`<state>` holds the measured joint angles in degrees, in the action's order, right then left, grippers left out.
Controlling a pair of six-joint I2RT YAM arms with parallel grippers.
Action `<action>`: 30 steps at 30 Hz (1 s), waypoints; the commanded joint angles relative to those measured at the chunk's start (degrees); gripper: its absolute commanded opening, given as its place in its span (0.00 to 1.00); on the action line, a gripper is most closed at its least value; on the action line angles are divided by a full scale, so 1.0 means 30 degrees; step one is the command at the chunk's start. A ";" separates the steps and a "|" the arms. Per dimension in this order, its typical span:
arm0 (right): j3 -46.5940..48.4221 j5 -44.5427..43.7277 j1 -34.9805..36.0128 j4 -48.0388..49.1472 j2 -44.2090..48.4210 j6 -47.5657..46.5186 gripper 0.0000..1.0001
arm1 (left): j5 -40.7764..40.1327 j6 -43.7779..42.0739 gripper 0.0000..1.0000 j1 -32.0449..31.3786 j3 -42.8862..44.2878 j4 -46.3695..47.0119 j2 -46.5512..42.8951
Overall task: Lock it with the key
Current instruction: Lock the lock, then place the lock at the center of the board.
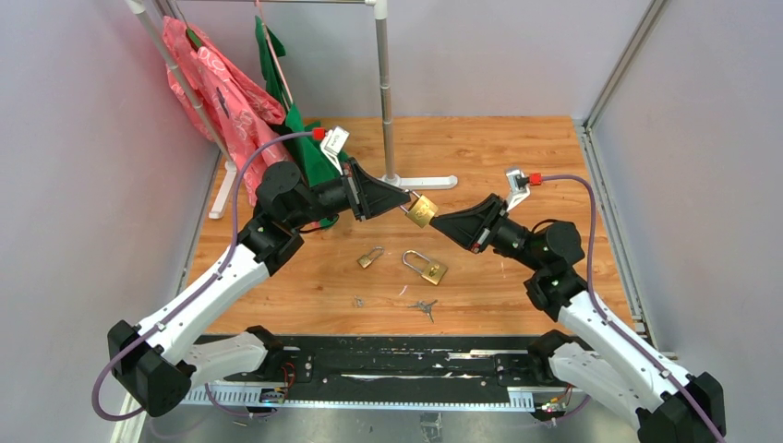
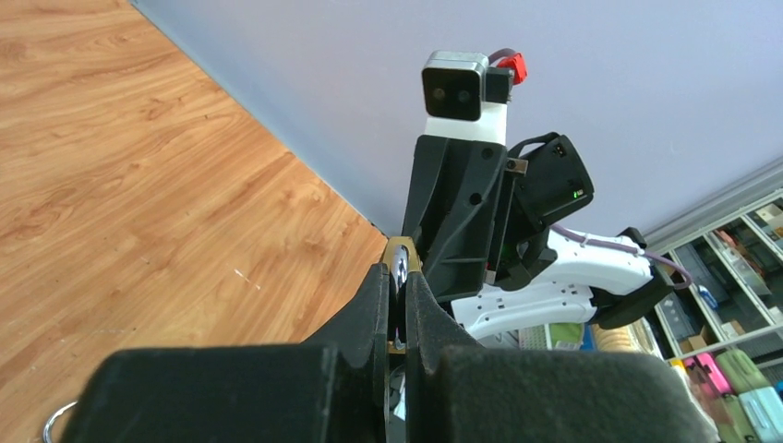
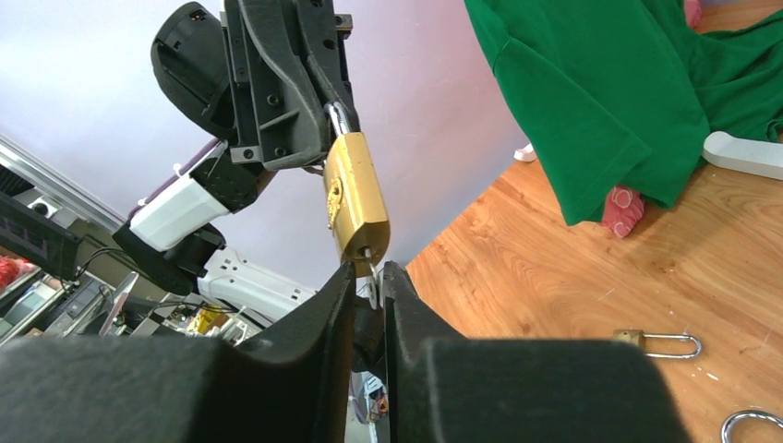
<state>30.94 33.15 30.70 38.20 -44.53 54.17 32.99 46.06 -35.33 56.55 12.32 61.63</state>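
Clothing hangs at the far left of the overhead view: a pink garment (image 1: 217, 92) and a green garment (image 1: 297, 125) on a rack (image 1: 383, 92) whose post stands on the wooden table (image 1: 517, 157). Moving right, my left arm reaches in toward the middle. The left fingers (image 1: 399, 204) are clamped tight on the shackle of a brass padlock (image 1: 422, 211), holding it in the air above the table, about midway between the two arms. On my left wrist view I get only a sliver of brass and shackle between the pressed-together fingers, with the right arm's wrist camera just beyond. On the right wrist view the padlock's keyhole end points at the right arm, and a silver key (image 3: 370, 277) sits at the keyhole. The right fingers (image 1: 441, 221) meet the lock from the right and are pinched on that key, with only a narrow gap between them. Below the held lock, a small padlock (image 1: 370, 257) lies on the table and a larger padlock (image 1: 426, 267) just to its right, both well apart from either arm. Some loose keys (image 1: 425, 307) lie nearer the arm bases.
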 commanded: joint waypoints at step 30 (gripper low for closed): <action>0.4215 -1.7906 -0.0662 -2.4570 0.6432 -0.8485 0.00 | 0.2412 -0.0844 0.00 -0.0788 0.0593 0.1490 0.6109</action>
<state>39.13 0.23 29.91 -15.35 -22.87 35.14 36.97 46.39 -32.47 55.72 15.07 72.97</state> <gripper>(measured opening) 0.004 0.047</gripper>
